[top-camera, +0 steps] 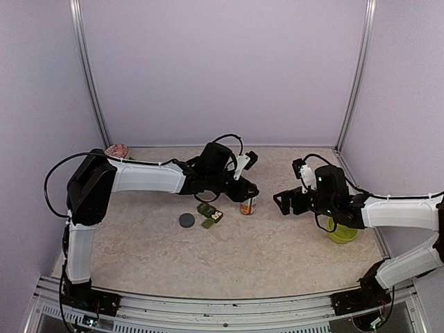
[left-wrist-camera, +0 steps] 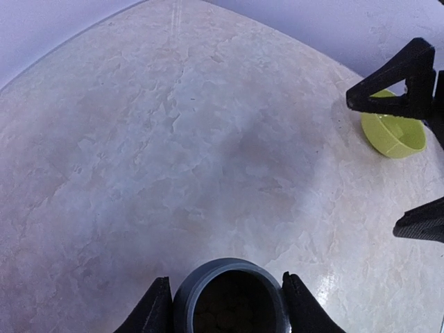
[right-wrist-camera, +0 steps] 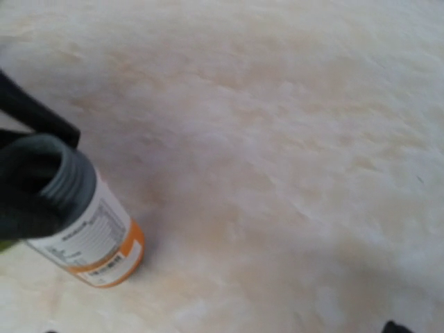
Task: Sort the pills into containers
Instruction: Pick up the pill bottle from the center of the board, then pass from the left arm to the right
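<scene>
Beige marbled counter (top-camera: 277,257) is carrying it all. Currently the left hand (left-wrist-camera: 225,279) is clamping the neck of an upright, uncapped orange pill bottle (right-wrist-camera: 97,232); its white label print is reading as blur. Dark green three-compartment containers (top-camera: 210,214) are lying just left of the bottle, axis and contents unclear. Meanwhile the right hand (top-camera: 281,203) is gaping wide, empty.
</scene>
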Controlling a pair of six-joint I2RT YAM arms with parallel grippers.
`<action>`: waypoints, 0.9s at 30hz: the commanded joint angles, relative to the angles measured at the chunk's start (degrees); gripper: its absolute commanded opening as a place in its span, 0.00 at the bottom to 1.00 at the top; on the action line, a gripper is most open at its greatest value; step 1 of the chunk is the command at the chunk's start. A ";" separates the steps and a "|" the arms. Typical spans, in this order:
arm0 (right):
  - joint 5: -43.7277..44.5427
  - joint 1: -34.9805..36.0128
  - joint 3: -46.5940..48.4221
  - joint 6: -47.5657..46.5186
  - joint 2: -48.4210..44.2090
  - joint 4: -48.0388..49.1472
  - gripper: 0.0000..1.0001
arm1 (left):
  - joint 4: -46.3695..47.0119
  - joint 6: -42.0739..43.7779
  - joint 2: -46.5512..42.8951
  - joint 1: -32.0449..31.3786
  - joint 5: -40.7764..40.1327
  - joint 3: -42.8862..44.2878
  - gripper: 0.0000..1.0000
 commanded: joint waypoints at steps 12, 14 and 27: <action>-27.74 -0.55 -9.61 -8.40 -3.24 27.25 1.00 | 10.30 -3.35 -15.81 1.64 16.78 -9.12 0.20; -30.19 -0.51 -9.92 -8.58 -2.95 29.51 1.00 | 11.82 -4.01 -17.24 1.51 19.43 -10.15 0.20; -43.69 0.25 -10.08 -7.01 0.18 44.60 0.99 | 25.59 -10.26 -24.22 0.50 27.58 -18.05 0.20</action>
